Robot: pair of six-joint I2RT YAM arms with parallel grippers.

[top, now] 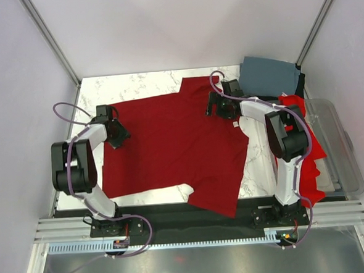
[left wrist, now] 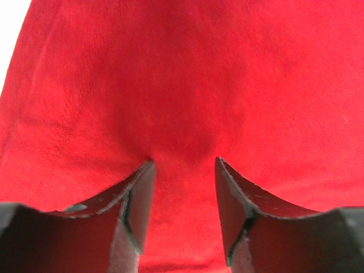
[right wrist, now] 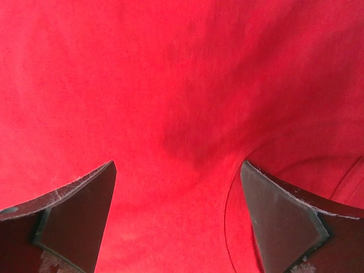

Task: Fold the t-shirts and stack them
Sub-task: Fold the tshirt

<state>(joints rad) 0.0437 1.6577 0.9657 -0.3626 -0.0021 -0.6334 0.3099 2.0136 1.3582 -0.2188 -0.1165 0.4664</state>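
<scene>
The crimson shirt [top: 170, 149] lies spread over the middle of the marble desk [top: 136, 87]. Its near right corner hangs over the desk's dark front edge. It is not folded.

The left gripper [top: 115, 133] is at the shirt's left edge. In the left wrist view this gripper [left wrist: 182, 162] is partly spread, its fingers [left wrist: 139, 199] down on the red cloth [left wrist: 182, 74], which puckers into a small ridge just ahead of the tips. Cloth fills the gap, but the fingers do not pinch it.

The right gripper [top: 219, 104] is over the shirt's far right part. From its own camera, this gripper [right wrist: 177, 165] is spread wide, with cloth [right wrist: 170, 74] filling the view and a curved seam running beside the right finger [right wrist: 278, 216].

The grey shirt [top: 268, 74] lies at the desk's far right corner. The brighter red shirt [top: 312, 144] lies crumpled along the right side, under the right arm, beside a clear bin [top: 340, 139].
</scene>
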